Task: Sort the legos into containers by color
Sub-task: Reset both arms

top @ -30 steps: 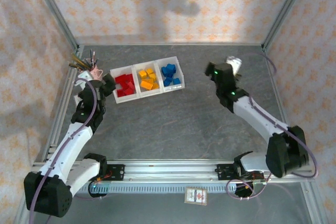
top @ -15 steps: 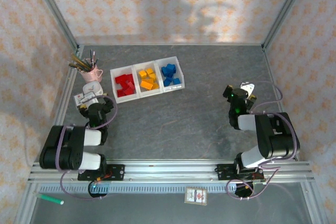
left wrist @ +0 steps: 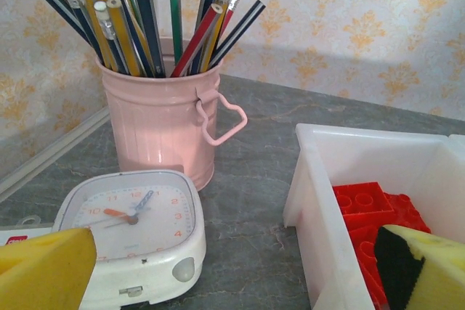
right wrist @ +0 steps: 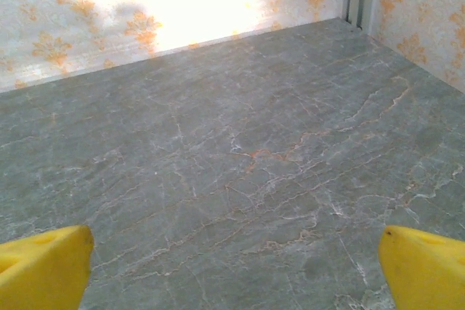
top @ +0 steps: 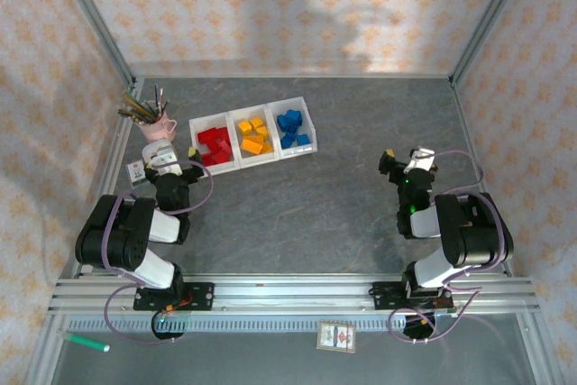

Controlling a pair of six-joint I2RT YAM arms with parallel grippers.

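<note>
- Top external: containers (top: 233, 140) at 11 o'clock on the table (top: 361, 132); legos (top: 253, 137) inside, red, orange and blue, one colour per bin.
- Left wrist: left gripper (left wrist: 232, 274) spread wide, empty; red legos at 4 o'clock.
- Right wrist: right gripper (right wrist: 234, 270) spread wide, empty, above table.

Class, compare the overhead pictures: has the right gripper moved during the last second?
Yes. The right gripper has retreated toward the near edge: once level with the containers, it now lies below them in the overhead view.
</note>
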